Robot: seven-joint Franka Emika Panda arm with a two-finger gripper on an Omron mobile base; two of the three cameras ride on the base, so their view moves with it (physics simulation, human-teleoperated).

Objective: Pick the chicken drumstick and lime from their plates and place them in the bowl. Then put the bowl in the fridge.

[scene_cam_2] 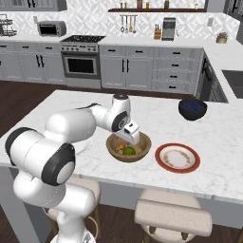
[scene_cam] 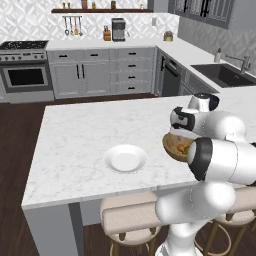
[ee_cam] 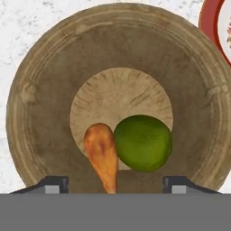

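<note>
No brand, label or writing can be read anywhere in these views. Going left to right along the marble island counter (scene_cam_2: 218,137): the plain white plate (scene_cam: 126,158) lies bare on the left, then comes the wooden bowl (scene_cam_2: 142,142), then the red-rimmed plate (scene_cam_2: 178,157) just beside the bowl, holding nothing but a faint pattern, and further back on the right a dark blue bowl (scene_cam_2: 192,108) whose contents cannot be made out.

The wooden bowl holds both task items. In the hand view the chicken drumstick (ee_cam: 102,151) lies on the bowl's floor, touching the lime (ee_cam: 143,142) on its right; both sit toward the near side of the pale centre disc. From the right base view the lime shows as a green spot with a sliver of orange beside it, low inside the bowl.

The gripper (ee_cam: 115,185) hangs directly above the bowl, pointing down into it, its two fingertips (ee_cam: 54,185) spread wide apart with the drumstick's narrow end between them, nothing pinched

The fridge lies outside these views
</note>
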